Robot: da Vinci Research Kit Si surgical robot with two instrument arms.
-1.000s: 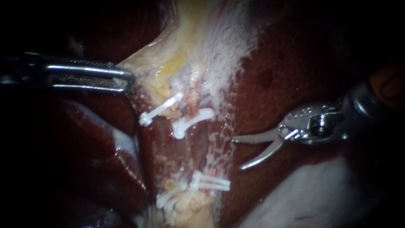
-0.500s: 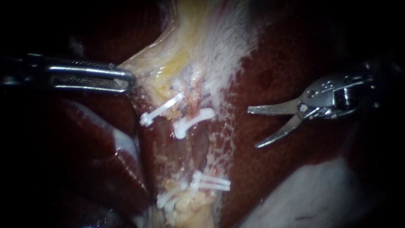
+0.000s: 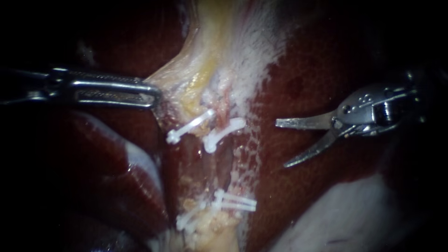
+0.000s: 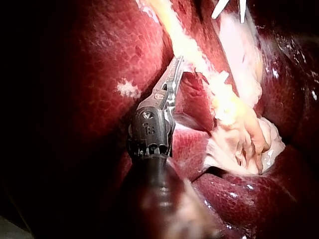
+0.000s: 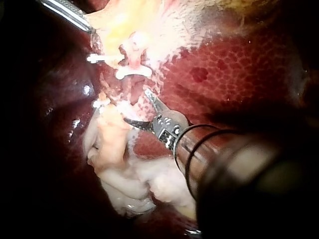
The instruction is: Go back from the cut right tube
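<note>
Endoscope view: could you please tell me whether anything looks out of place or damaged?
Nothing stands out: the upper clips and lower clips look intact and in place, and the right instrument hangs apart from them over the liver.

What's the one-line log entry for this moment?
task: go back | right instrument: open, empty, over liver, apart from clips | left instrument: shut on pale tissue above clips

The left instrument (image 4: pixel 177 64) lies over the dark red liver (image 4: pixel 109 55), jaws closed on a pale yellow tissue strip (image 4: pixel 234 114). White clips (image 4: pixel 219 7) show further ahead.
</note>
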